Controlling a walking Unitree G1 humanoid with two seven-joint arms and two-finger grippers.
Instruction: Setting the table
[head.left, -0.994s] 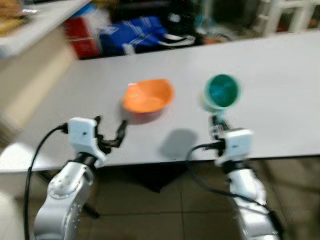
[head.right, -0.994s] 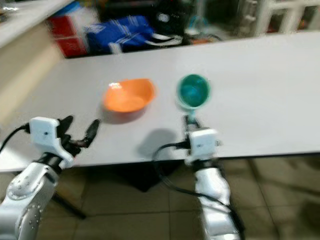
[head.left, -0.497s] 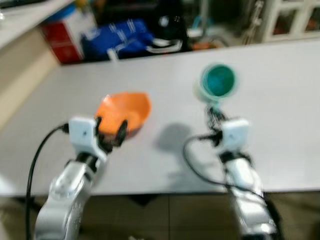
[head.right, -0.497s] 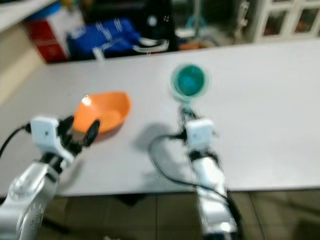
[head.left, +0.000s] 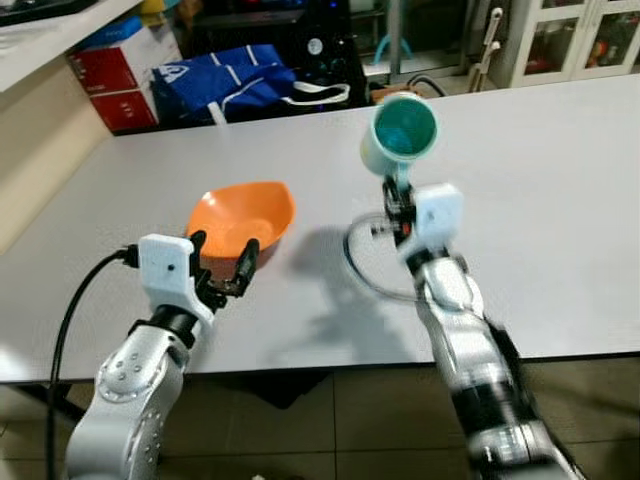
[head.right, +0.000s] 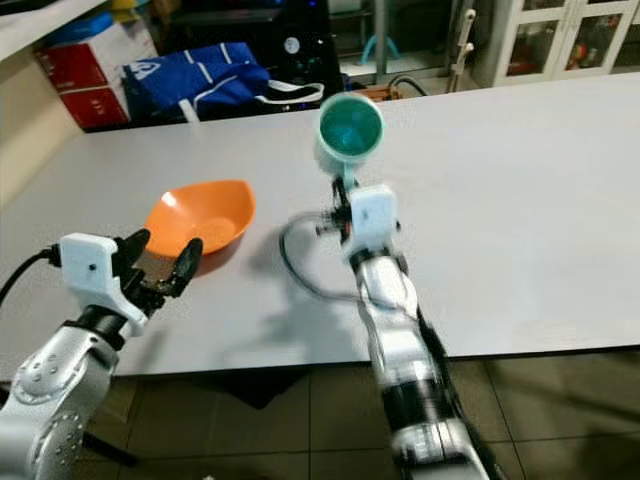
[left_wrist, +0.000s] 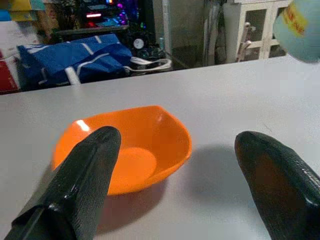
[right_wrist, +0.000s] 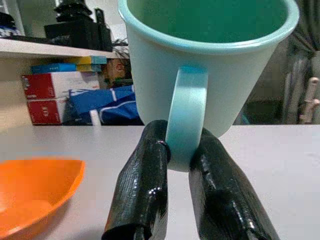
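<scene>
over on the left, the left gripper (head.left: 222, 262) has its fingers spread wide at the near rim of the orange bowl (head.left: 243, 216) resting on the white table (head.left: 560, 190). to the right, the right gripper (right_wrist: 179, 167) pinches the teal mug (head.left: 401, 133) by its handle, holding it above the tabletop.

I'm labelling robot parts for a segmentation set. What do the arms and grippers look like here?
Both arms are silver, jointed metal segments. Each wrist carries a white boxy housing, and a black cable loops from it back along the arm. The left gripper and right gripper each have two long black fingers, glossy and slightly textured, rounded at the tips. No markings can be made out on them.
</scene>
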